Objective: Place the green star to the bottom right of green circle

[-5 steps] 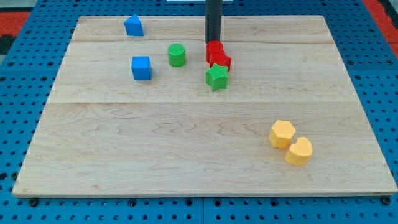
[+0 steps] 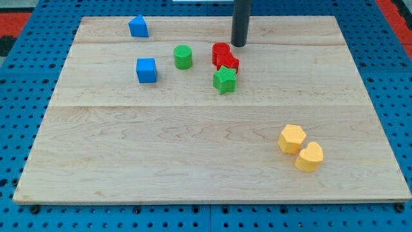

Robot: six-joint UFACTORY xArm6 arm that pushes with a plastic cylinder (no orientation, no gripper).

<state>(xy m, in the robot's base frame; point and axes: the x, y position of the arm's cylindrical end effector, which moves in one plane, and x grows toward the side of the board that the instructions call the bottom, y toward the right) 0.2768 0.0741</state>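
Observation:
The green star point(image 2: 224, 80) lies on the wooden board, to the lower right of the green circle point(image 2: 183, 57). Two red blocks point(image 2: 224, 57) sit touching each other just above the star, and the star touches the lower one. My tip point(image 2: 239, 45) rests on the board just to the upper right of the red blocks, apart from them, and well above the green star.
A blue cube point(image 2: 146, 70) lies left of the green circle. A blue house-shaped block point(image 2: 138, 26) sits near the top left. Two yellow blocks point(image 2: 300, 147) lie together at the lower right. The board's top edge point(image 2: 206, 17) is close behind the rod.
My tip has moved to the right, from just above the red blocks to their upper right. The blocks have not visibly moved.

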